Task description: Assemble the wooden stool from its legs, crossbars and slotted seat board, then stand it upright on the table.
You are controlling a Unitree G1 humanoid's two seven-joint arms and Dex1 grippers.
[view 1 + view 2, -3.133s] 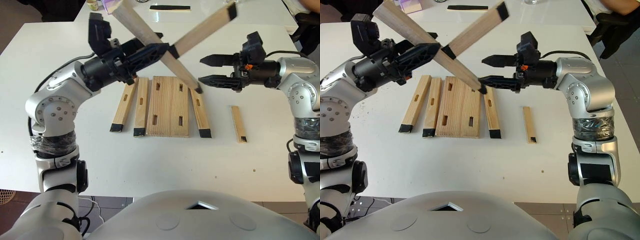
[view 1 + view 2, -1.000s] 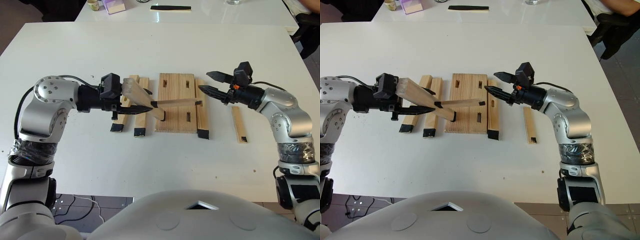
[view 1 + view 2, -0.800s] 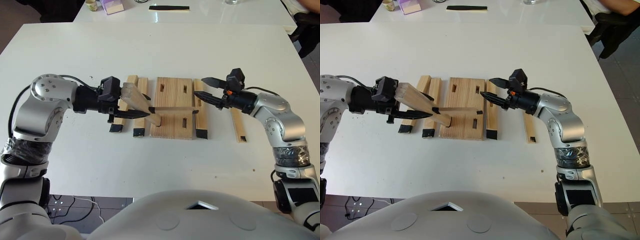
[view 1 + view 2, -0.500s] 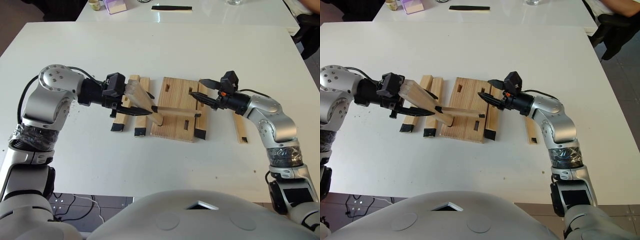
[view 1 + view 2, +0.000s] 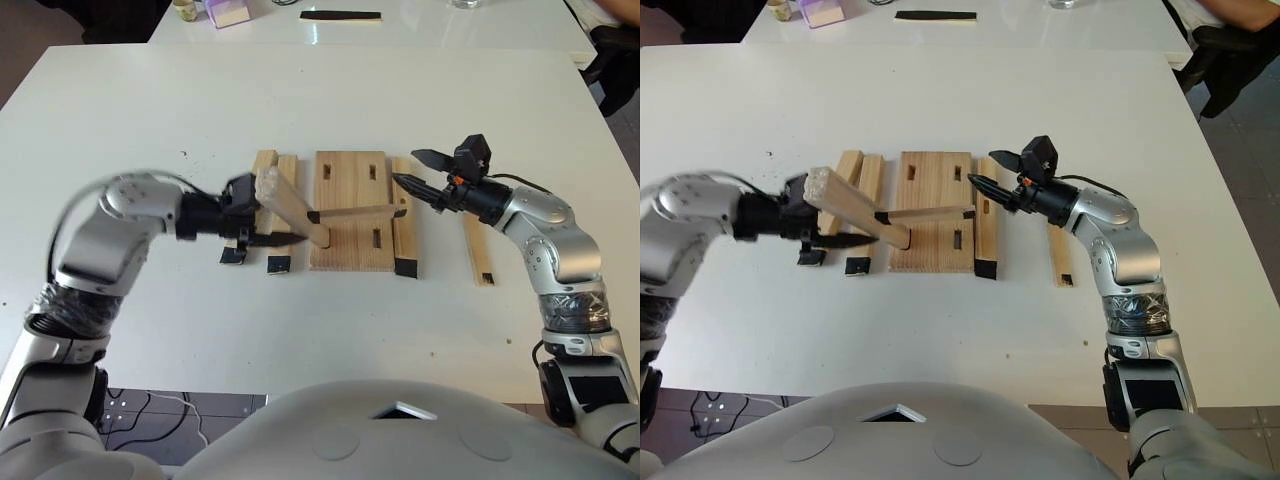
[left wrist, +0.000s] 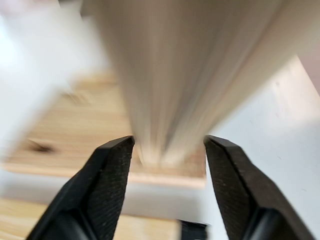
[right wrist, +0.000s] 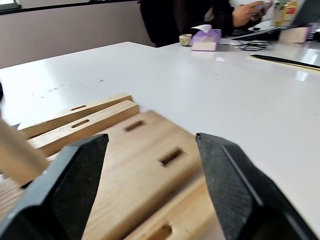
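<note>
My left gripper (image 5: 272, 228) is opening around a wooden leg (image 5: 290, 208), standing in a slot of the seat board, and its black fingers (image 6: 107, 195) no longer clamp that leg (image 6: 165, 75). A thin crossbar (image 5: 355, 211) sticks out of the leg and lies across the slotted seat board (image 5: 350, 250). My right gripper (image 5: 405, 166) hangs open just beyond the crossbar's free end, with nothing between its fingers (image 7: 75, 185). The seat board (image 7: 150, 155) lies flat below it. Two loose legs (image 5: 280, 255) lie left of the board and one leg (image 5: 400, 240) lies along its right edge.
A short loose crossbar (image 5: 478, 250) lies on the white table (image 5: 320, 340) to the right of the board. A second table at the back carries a black strip (image 5: 340, 15) and a purple box (image 5: 228, 10). There is bare table in front of the parts.
My left arm has dropped lower and drawn back, now letting go of the leg with its crossbar. The right gripper has pulled back a little from the crossbar's end and stays open.
</note>
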